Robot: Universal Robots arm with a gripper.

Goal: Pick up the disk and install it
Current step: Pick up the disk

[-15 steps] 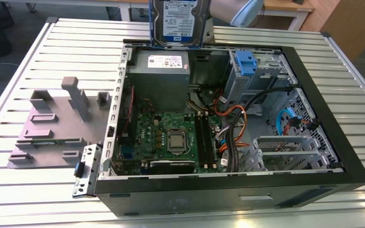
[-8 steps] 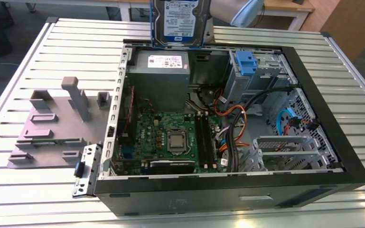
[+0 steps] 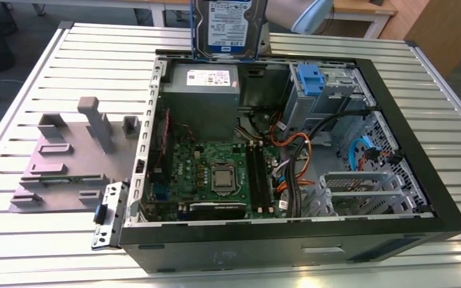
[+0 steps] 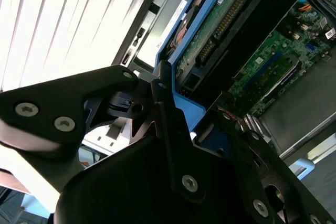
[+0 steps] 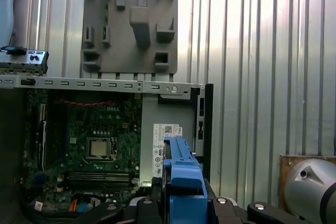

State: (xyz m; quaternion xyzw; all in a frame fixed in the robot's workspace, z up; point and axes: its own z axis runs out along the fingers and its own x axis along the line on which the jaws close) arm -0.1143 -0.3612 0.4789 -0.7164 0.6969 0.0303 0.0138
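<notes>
The disk (image 3: 230, 27), a silver drive with a white-and-blue label in a blue carrier frame, hangs upright over the far edge of the open computer case (image 3: 422, 180), above the grey power-supply box (image 3: 202, 90). In the second wrist view my gripper (image 4: 176, 111) is shut on the blue carrier frame (image 4: 181, 51), and the disk's green circuit-board side (image 4: 220, 19) shows beyond its black fingers (image 4: 157, 103). In the first wrist view the blue carrier (image 5: 181, 174) rises from between the gripper's (image 5: 181, 205) black fingers, with the case interior past it.
Inside the case lie the motherboard (image 3: 214, 174), orange and black cables (image 3: 294, 150), a drive bay with a blue clip (image 3: 310, 81) and a metal cage (image 3: 358, 192). A grey fixture plate (image 3: 70, 162) with upright posts lies on the slatted table (image 3: 22, 90) on the exterior view's left.
</notes>
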